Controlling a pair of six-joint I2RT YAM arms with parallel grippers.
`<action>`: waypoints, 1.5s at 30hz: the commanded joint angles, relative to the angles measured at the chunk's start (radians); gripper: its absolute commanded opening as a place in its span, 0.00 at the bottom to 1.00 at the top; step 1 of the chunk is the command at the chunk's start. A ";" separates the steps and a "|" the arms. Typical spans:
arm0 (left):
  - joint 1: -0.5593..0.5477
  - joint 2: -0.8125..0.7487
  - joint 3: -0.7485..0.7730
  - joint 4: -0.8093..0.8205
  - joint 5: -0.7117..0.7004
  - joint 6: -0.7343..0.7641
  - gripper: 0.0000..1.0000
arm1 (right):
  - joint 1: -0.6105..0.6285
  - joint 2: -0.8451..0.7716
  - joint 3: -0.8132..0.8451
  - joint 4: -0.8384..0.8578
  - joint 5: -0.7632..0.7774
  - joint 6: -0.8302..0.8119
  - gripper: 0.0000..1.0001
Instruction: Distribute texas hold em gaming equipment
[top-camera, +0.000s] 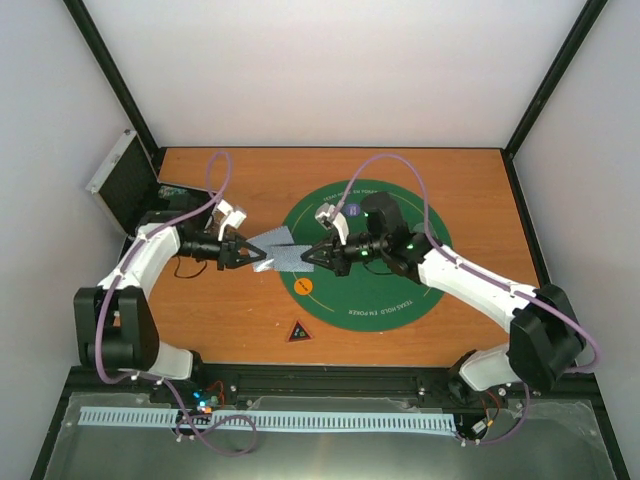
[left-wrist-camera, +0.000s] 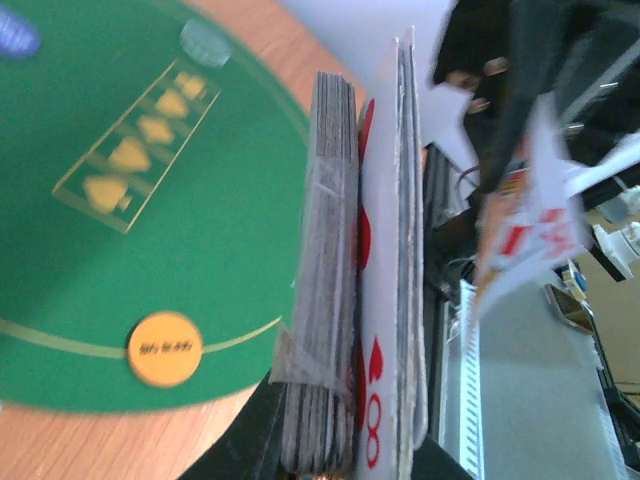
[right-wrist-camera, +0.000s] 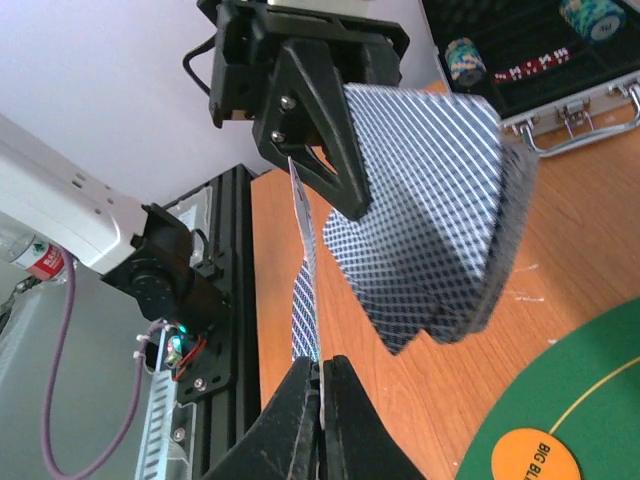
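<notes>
Nearest the bases, the dark triangle (top-camera: 298, 331) lies on bare wood. The orange chip (top-camera: 304, 286) sits on the green mat (top-camera: 400, 300). Mid-table, the left gripper (top-camera: 243, 253) is clamped on the fanned card deck (top-camera: 278, 255), and the right gripper (top-camera: 306, 257) is pinched closed on a single card (right-wrist-camera: 304, 290) at the fan's edge. Farther back, a purple chip (top-camera: 352, 210) lies on the mat, and chip stacks (right-wrist-camera: 465, 60) remain in the case (top-camera: 120, 180). No dealt cards are visible, so distribution appears to be at an early stage.

Pale walls (top-camera: 330, 70), black corner posts (top-camera: 115, 75), orange-brown wooden table (top-camera: 460, 190), even light
</notes>
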 joint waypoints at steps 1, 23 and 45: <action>0.014 0.074 -0.052 0.141 -0.173 -0.140 0.01 | 0.010 0.040 0.019 -0.005 0.011 -0.019 0.03; 0.147 0.411 -0.147 0.117 -0.449 -0.017 0.01 | 0.113 0.205 0.019 0.035 0.040 0.064 0.03; 0.223 0.359 -0.104 0.244 -0.658 -0.153 0.63 | 0.127 0.476 0.226 -0.052 0.090 0.093 0.03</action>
